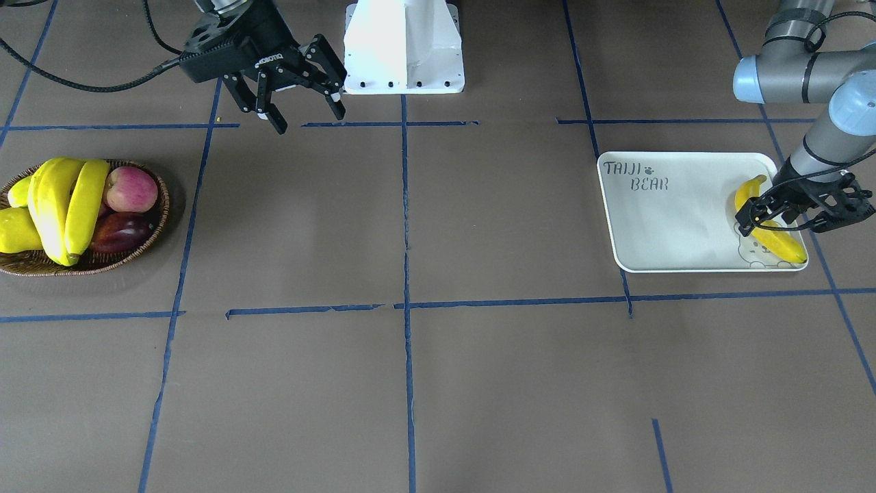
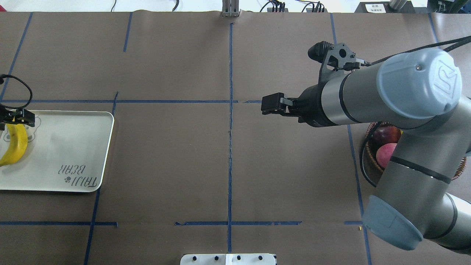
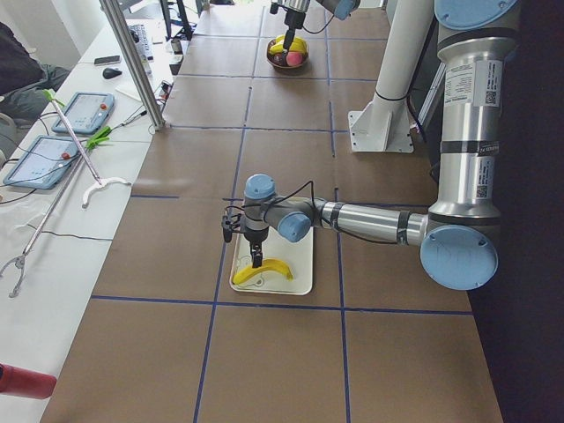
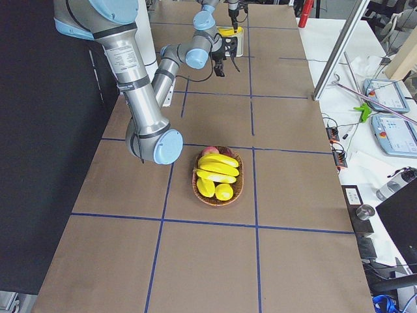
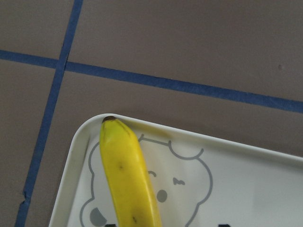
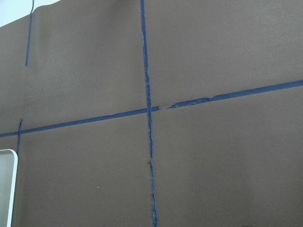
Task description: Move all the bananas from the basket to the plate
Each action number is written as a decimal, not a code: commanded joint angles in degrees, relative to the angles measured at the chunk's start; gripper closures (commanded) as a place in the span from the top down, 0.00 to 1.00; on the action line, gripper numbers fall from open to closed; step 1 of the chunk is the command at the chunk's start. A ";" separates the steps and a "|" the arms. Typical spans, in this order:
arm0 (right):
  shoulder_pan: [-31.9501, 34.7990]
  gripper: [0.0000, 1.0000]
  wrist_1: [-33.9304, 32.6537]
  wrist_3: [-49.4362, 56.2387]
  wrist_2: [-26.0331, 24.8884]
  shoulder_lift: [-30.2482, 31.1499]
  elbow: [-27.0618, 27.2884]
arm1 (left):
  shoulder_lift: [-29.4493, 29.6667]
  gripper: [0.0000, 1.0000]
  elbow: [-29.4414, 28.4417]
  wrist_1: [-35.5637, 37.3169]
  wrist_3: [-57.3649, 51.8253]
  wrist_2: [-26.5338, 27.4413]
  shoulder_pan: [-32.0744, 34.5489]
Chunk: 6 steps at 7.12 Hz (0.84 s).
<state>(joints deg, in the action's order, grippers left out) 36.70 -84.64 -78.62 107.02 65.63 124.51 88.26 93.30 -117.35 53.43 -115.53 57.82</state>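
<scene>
Bananas: three lie in the basket at the tabletop's 9 o'clock in the front-facing view, packed side by side on top of the other fruit. The fourth banana lies flat on the plate, in its 4 o'clock corner, across the bear outline.

Left end effector hangs right over that fourth banana. In the wrist view the jaws are spread wider than the fruit, so they are not clamping it. Right end effector is at 11 o'clock, jaws wide apart and empty, well apart from the basket.

Handling, my read: light, fairly stiff, and the smooth glossy skin is likely slippery. They're curved and tapered, so they'll roll or pivot if you pinch near a tip. Grab mid-length across the narrow width, topmost one first.

The basket is coarse brown wicker with a braided rim and is shallow, so you may nudge it. The plate is flat, white and smooth with rounded corners. Skip the apples and the plump yellow-green fruits.
</scene>
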 commanded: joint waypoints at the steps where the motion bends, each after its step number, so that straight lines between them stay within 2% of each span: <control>1: 4.06 1.00 0.00 1.53 4.84 4.04 0.21 | 0.33 1.00 1.18 -0.16 0.54 -0.04 0.10; 3: 6.44 1.00 0.70 12.81 6.35 11.93 0.39 | 1.74 1.00 2.32 0.19 -0.08 -0.22 0.54; 5: 11.00 1.00 0.79 24.26 10.73 20.28 2.22 | 1.65 0.99 4.16 0.28 -0.17 -0.57 0.98; 6: 15.29 1.00 0.79 33.00 13.71 25.02 2.75 | 1.56 0.99 5.39 0.28 -0.08 -0.66 0.98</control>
<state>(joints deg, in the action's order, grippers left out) 47.72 -83.90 -54.67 117.57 85.16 126.42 89.91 97.25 -117.11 53.31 -116.05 58.67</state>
